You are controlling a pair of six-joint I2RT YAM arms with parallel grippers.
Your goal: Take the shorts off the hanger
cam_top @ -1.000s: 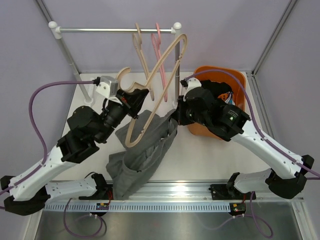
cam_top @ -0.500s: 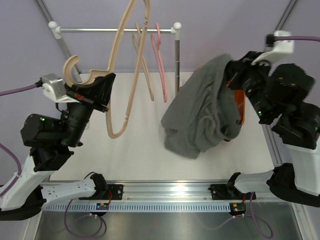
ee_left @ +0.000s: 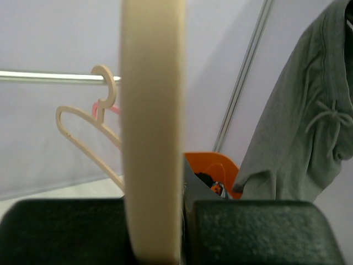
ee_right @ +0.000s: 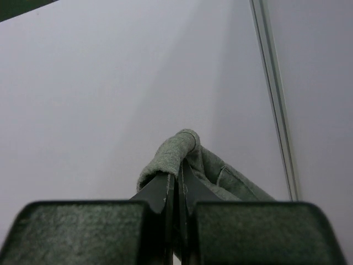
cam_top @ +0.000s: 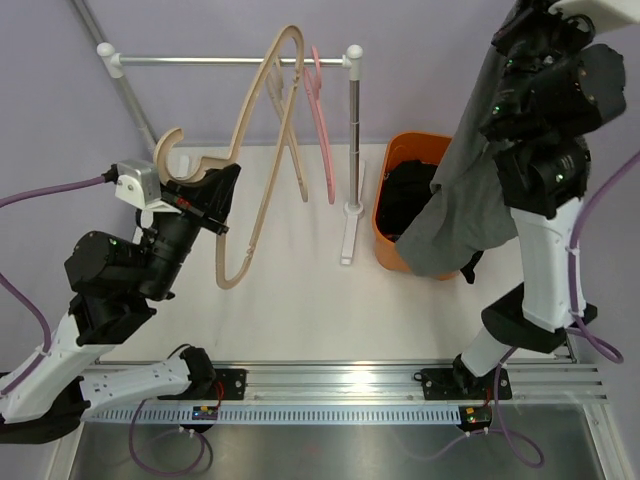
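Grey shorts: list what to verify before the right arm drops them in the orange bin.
1. Grey fabric shorts off the curved beige hanger: ok, the hanger is bare.
2. Right gripper shut on a fold of the shorts: ok.
3. Left gripper shut on the hanger, apart from the shorts: ok.
4. Shorts hang above the orange plastic bin: cannot tell; from above they overlap its right side, but their height hides the true line-up.
5. Room in the bin: cannot tell; dark clothing already lies inside.

Both jaws clamped; right arm [cam_top: 545,250] raised high, left arm [cam_top: 110,290] also raised.
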